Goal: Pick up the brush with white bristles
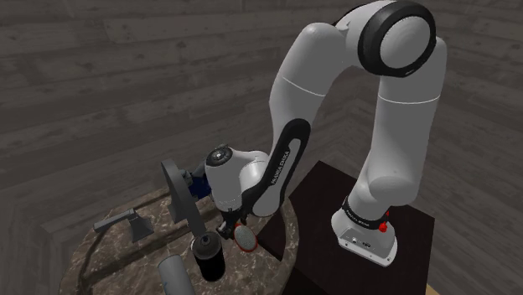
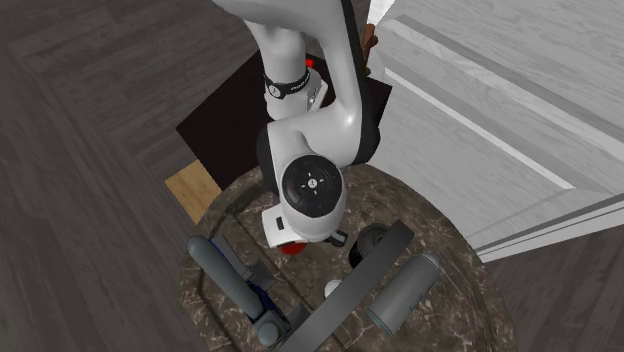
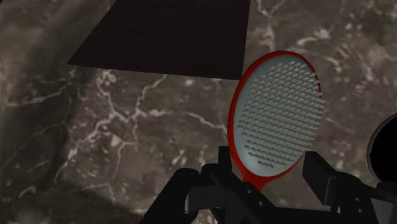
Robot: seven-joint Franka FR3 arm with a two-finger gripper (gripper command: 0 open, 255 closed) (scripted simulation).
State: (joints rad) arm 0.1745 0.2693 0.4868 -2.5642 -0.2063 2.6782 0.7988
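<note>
1. The black two-finger hand [image 3: 270, 162] is down low over the round, dark marble-patterned worktop [image 3: 127, 140], near the rim beside the dark box stand [image 3: 165, 32].
2. There's the oval brush with a red rim and a pale pad of white bristles [image 3: 277, 111]. It sits bristles-up towards the wrist camera, with its head reaching out past the fingertips.
3. The fingers stand apart, one on each side of the narrow lower end of the brush head. One finger [image 3: 222, 159] is right against the red rim. The other [image 3: 318, 172] sits just beside the rim, with a sliver of gap showing, so no clasp is visible.
4. In the shoulder view, the brush [image 1: 245, 237] is under the wrist at the worktop's edge.
5. A black cylinder [image 1: 209, 258] stands just beside the brush, and a grey cylinder [image 1: 172, 275] lies near it.
</note>
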